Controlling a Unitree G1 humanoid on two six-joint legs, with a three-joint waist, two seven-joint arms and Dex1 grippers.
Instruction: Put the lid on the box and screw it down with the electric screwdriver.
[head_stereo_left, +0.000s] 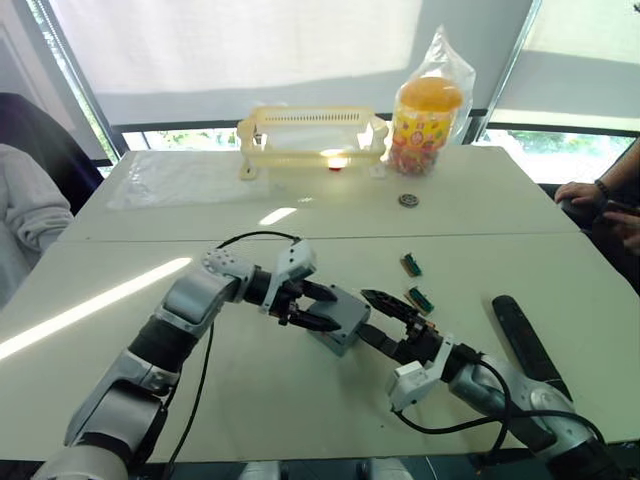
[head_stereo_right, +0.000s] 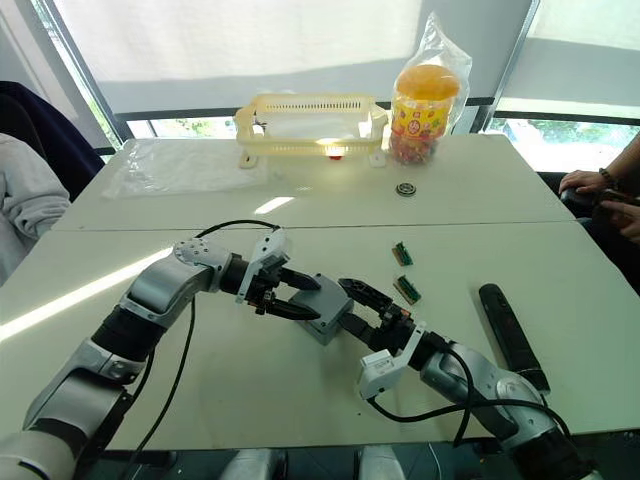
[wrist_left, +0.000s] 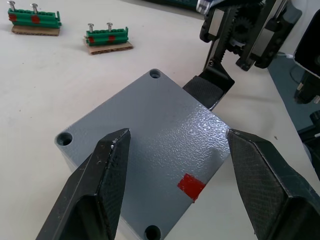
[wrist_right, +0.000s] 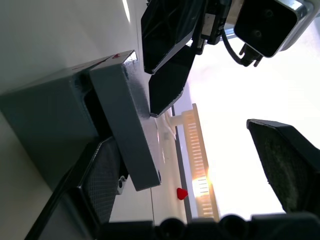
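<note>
Finds the box (head_stereo_left: 335, 335) toward the near edge of the table (head_stereo_left: 200, 400), about midway between its left and right edges, with the lid (wrist_left: 150, 135) laid on top but not seated. From the right wrist, shows a dark gap between lid and box on one side, so judged ajar. Sees empty screw holes (wrist_left: 155, 74) at the lid's corners – nothing driven yet.

Has the left gripper (head_stereo_left: 322, 308) released, its fingers (wrist_left: 100, 175) spread wide just above the lid and touching nothing. Has the right gripper (head_stereo_left: 363, 313) unclenched too, one finger (wrist_right: 102, 180) tucked against the lid's edge at the gap, the other well apart.

Leaves the electric screwdriver (head_stereo_left: 525, 340) lying near the right edge, untouched, with two green screw holders (head_stereo_left: 419, 298) between it and the box.

Looks stiff and light, this lid – hard painted plastic, likely slick, apt to skate sideways under a push. Best pinched across two opposite edges or pressed flat from above while the box's walls are braced. Calls for a mid-barrel grip on the screwdriver, probably heavier and prone to roll.
</note>
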